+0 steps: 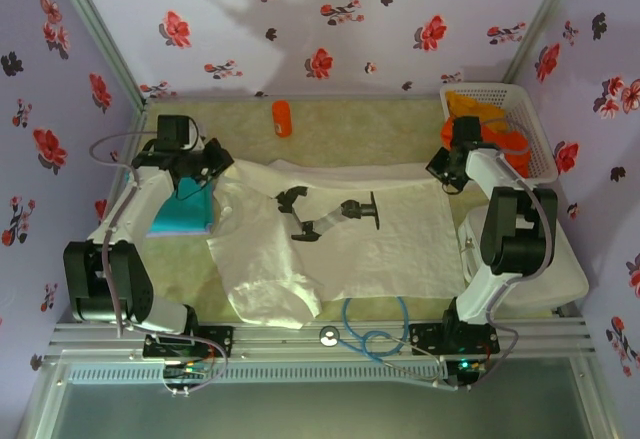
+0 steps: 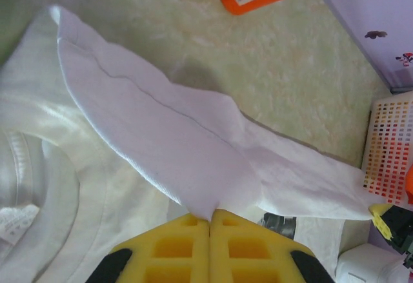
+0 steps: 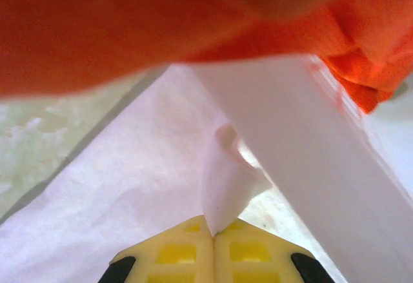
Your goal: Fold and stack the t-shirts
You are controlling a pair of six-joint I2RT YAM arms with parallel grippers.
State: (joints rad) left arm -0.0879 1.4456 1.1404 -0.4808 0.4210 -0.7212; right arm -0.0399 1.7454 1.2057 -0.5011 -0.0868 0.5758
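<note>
**A:** What's the cloth like?

**B:** The white t-shirt (image 1: 390, 239) is a soft, thin knit. It lies mostly flat in a broad rectangle, with rumpled folds at its near left corner. The teal t-shirt (image 1: 183, 215) is a neat folded rectangle just to its left. The orange t-shirts (image 1: 490, 124) are heaped in a white plastic lattice basket (image 1: 525, 109) at the far right corner.

**A:** Which way does the white one run?

**B:** Its long axis goes left to right across the bench (image 1: 400, 129). The ribbed collar is at the left end, near the left arm, and its far edge runs between the two arms.

**A:** And the pincers?

**B:** The left pincer (image 2: 210, 220) is fully closed, its yellow waffle-moulded pads (image 2: 174, 247) pressed together on a raised fold of the white t-shirt. The right pincer (image 3: 213, 233) is closed the same way, nipping a small curled tip of white cloth, with orange fabric blurred just above it.

**A:** What is the surface like?

**B:** It is a pale yellow-green mat with a smooth, mottled surface. A smooth orange bottle (image 1: 282, 117) with a barcode label stands at the back, apart from the shirts.

**A:** And the room?

**B:** The walls (image 1: 330, 19) are lilac, printed with red and black flowers, and have metal corner posts. A ribbed aluminium rail runs along the near edge, and a blue cable (image 1: 375, 337) loops on it.
</note>
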